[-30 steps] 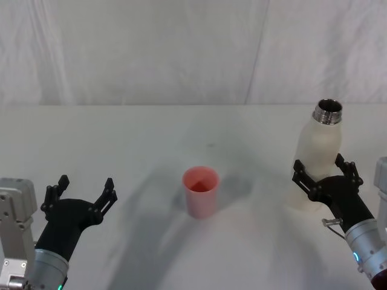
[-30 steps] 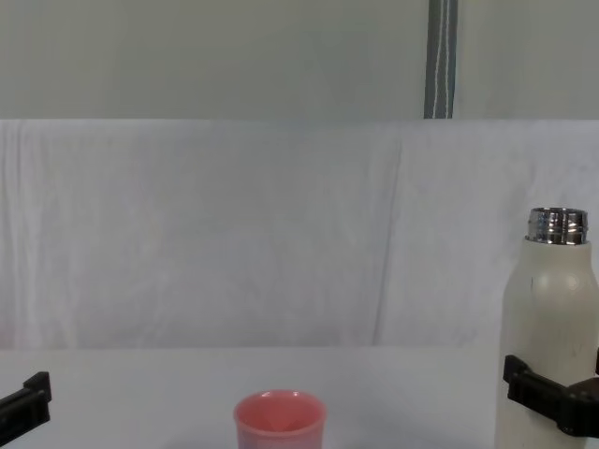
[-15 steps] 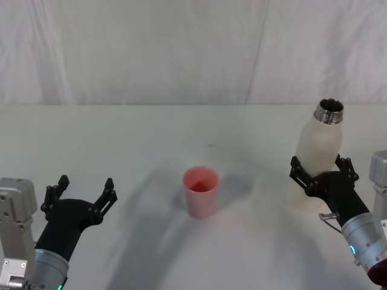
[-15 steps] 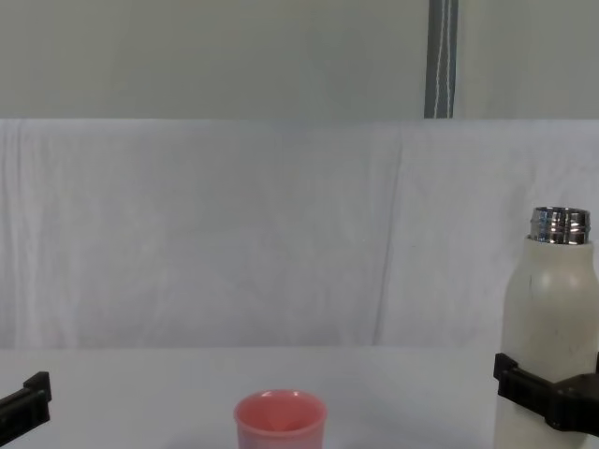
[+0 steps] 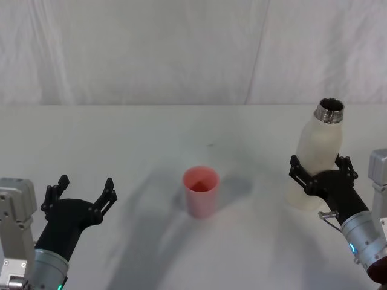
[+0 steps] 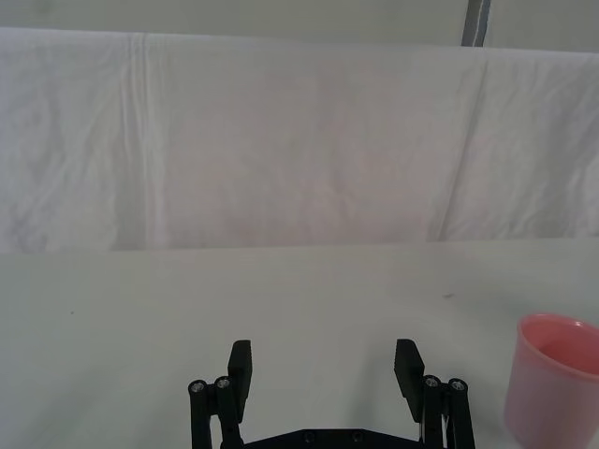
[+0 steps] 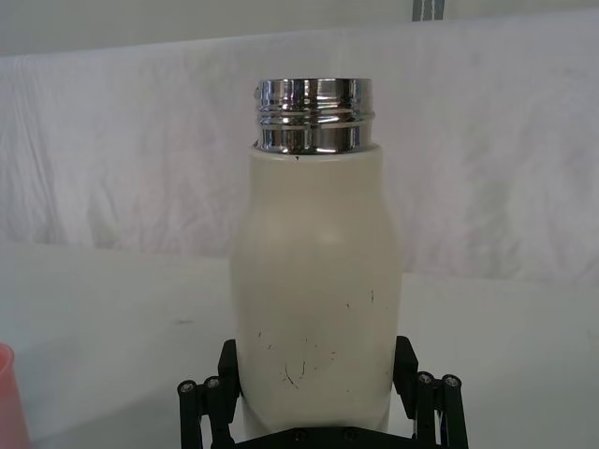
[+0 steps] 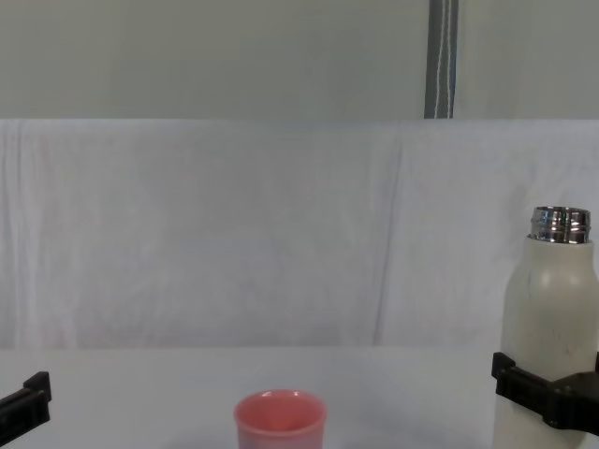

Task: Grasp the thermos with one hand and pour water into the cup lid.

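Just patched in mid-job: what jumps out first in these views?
The tall cream thermos stands upright at the table's right, steel neck open, with the right gripper open around its lower body. The pink cup lid sits alone mid-table, and the left gripper hovers open at the near left.

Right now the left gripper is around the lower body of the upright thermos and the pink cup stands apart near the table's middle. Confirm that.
Wrong arm. The right gripper has its fingers on either side of the thermos's lower body, as the head view shows; the left gripper sits open at the near left, holding nothing. The rest holds: the thermos is upright and the pink cup stands apart near the table's middle.
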`<action>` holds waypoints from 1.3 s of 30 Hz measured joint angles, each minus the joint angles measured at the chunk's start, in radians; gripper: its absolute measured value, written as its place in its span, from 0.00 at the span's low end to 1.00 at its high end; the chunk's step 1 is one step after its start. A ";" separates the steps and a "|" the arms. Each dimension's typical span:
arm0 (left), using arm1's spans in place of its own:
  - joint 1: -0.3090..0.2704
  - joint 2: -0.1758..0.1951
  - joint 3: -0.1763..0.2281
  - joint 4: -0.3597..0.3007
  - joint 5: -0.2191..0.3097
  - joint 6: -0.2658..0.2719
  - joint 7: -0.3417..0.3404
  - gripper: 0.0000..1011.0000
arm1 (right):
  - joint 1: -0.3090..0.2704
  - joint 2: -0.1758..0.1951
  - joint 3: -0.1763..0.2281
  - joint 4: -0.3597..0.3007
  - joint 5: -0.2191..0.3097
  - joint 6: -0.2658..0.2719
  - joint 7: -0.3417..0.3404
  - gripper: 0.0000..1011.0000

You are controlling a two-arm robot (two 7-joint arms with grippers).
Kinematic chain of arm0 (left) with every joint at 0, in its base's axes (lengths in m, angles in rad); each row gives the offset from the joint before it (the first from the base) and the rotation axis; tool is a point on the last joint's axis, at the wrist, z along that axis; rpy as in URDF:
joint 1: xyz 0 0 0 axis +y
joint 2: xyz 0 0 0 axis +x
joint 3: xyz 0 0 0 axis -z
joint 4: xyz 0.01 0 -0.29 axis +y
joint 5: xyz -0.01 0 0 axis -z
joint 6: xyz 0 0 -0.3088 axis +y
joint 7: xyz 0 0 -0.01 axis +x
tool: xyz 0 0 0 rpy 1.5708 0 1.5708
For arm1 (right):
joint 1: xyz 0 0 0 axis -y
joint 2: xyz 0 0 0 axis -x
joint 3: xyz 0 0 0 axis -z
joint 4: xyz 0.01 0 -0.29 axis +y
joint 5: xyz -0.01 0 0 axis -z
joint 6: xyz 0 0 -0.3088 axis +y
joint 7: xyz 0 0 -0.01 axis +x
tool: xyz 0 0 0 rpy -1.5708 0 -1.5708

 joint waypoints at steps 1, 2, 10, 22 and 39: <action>0.000 0.000 0.000 0.000 0.000 0.000 0.000 0.99 | 0.000 0.000 0.000 0.000 0.000 0.000 0.000 0.99; 0.000 0.000 0.000 0.000 0.000 0.000 0.000 0.99 | -0.001 0.000 0.000 -0.001 0.000 0.000 0.000 0.99; 0.000 0.000 0.000 0.000 0.000 0.000 0.000 0.99 | -0.002 0.000 0.001 -0.002 0.000 0.001 0.000 0.94; 0.000 0.000 0.000 0.000 0.000 0.000 0.000 0.99 | -0.004 0.008 -0.002 -0.013 -0.012 0.005 -0.002 0.94; 0.000 0.000 0.000 0.000 0.000 0.000 0.000 0.99 | 0.032 0.055 -0.031 -0.131 -0.115 0.091 -0.023 0.94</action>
